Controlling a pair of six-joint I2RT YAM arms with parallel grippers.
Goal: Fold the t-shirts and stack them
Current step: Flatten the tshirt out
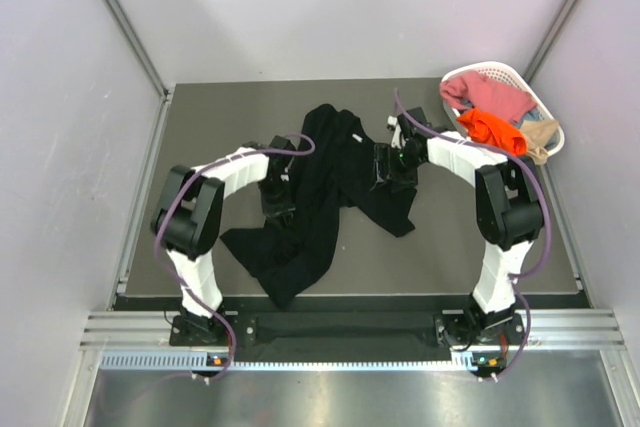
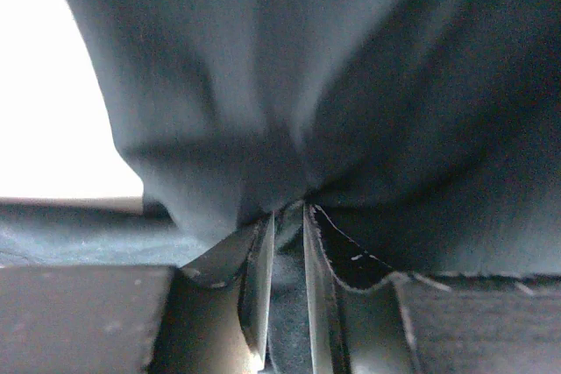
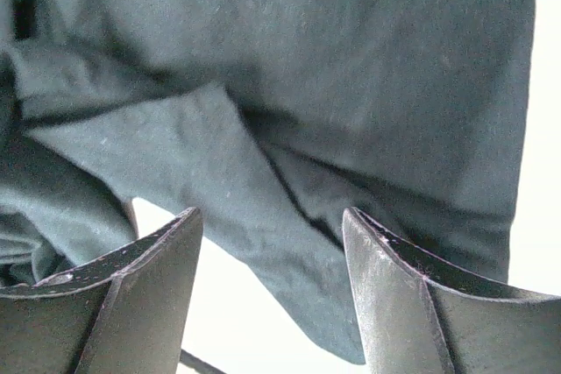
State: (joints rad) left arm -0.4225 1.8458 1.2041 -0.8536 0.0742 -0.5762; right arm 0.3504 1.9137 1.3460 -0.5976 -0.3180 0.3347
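While both arms reach inward over the table, the items stand as follows.

Black shirt: one, unfolded and crumpled, at mid-table between the two arms. It runs as a long bunched heap from the far middle toward the near edge. One flap spreads out to the near left and another trails toward the right arm.

Left gripper: set against the left side of the black shirt. Its wrist view shows the fingers drawn almost together, with a narrow fold of black cloth pinched in the slit between them. The cloth gathers into radiating creases at the pinch and bulges above it.

Right gripper: at the right side of the same shirt, across from the left one. Its wrist view shows the fingers standing wide apart. Black cloth lies ahead of the tips and a pointed flap reaches down into the gap, but neither finger presses on it. Nothing is held.

Basket: white, oval, slatted, at the far right corner of the table, well apart from the black shirt and just beyond the right arm.

Contents of basket, all bundled and unfolded:
- pink shirt, on the far side;
- orange shirt, at the near left rim;
- beige shirt, at the near right rim, beside the orange one.
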